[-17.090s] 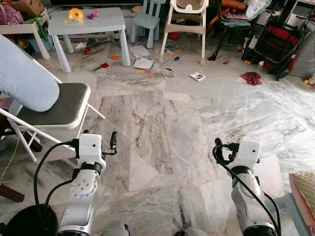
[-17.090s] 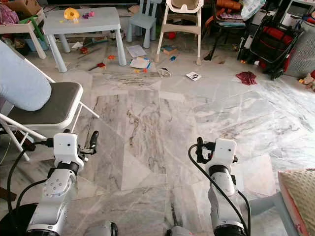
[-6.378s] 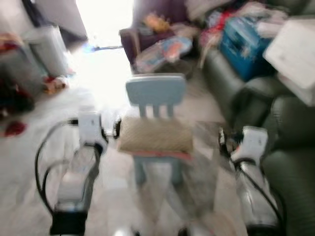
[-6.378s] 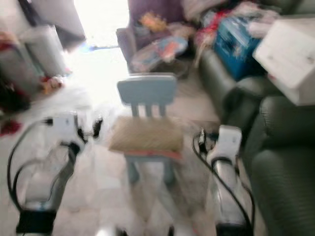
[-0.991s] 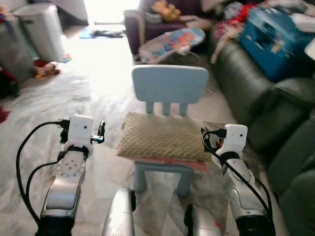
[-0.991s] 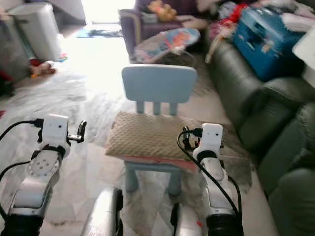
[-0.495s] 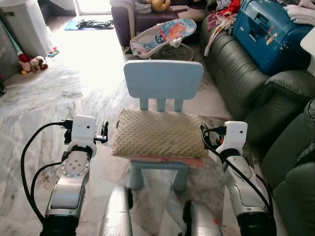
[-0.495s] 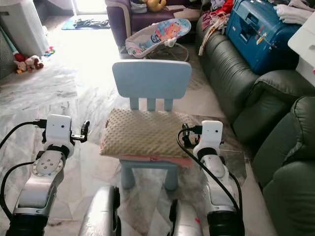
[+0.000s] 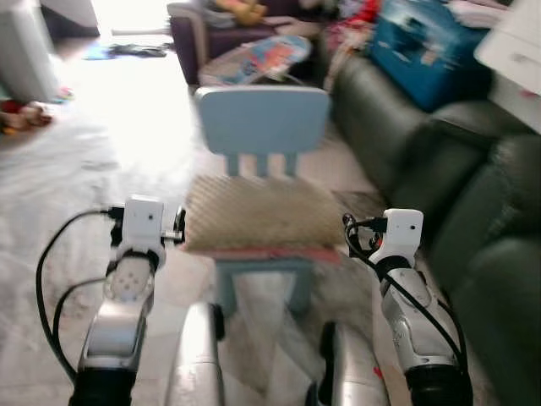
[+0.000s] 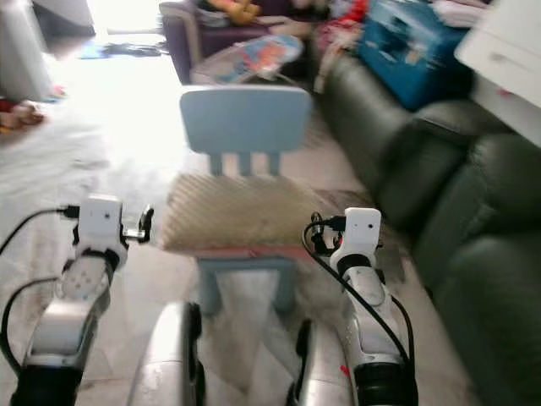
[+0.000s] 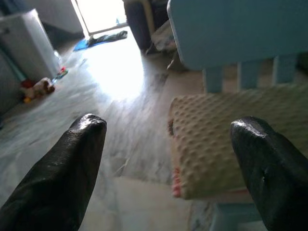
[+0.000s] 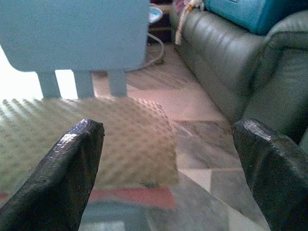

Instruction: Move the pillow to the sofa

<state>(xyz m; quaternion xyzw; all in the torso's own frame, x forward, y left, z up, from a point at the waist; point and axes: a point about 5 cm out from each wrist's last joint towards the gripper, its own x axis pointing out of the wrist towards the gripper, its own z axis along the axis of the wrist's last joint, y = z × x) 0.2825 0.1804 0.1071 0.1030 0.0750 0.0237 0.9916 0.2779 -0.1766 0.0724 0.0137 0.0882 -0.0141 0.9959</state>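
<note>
A beige dimpled pillow (image 9: 262, 216) with a pink underside lies on the seat of a small light-blue child's chair (image 9: 262, 118) straight ahead. My left gripper (image 9: 179, 227) is held at the pillow's left edge, open and apart from it. In the left wrist view the pillow's corner (image 11: 211, 139) shows between the left gripper's (image 11: 168, 122) spread fingers. At the pillow's right edge my right gripper (image 9: 348, 233) is open as well. The pillow (image 12: 110, 139) and the chair back (image 12: 72, 33) lie ahead of the right gripper (image 12: 168, 125) in the right wrist view. The dark green sofa (image 9: 473, 194) stands to the right.
A blue suitcase (image 9: 423, 51) and clothes lie on the sofa's far end. A baby bouncer (image 9: 254, 59) and a purple armchair (image 9: 211, 25) stand behind the chair. A white bin (image 9: 21, 51) is at the far left. Marble floor (image 9: 59, 169) stretches to the left.
The whole picture has shifted slightly and gone blurry, so the camera moved. Both arms keep their pose on either side of the pillow, which lies as before.
</note>
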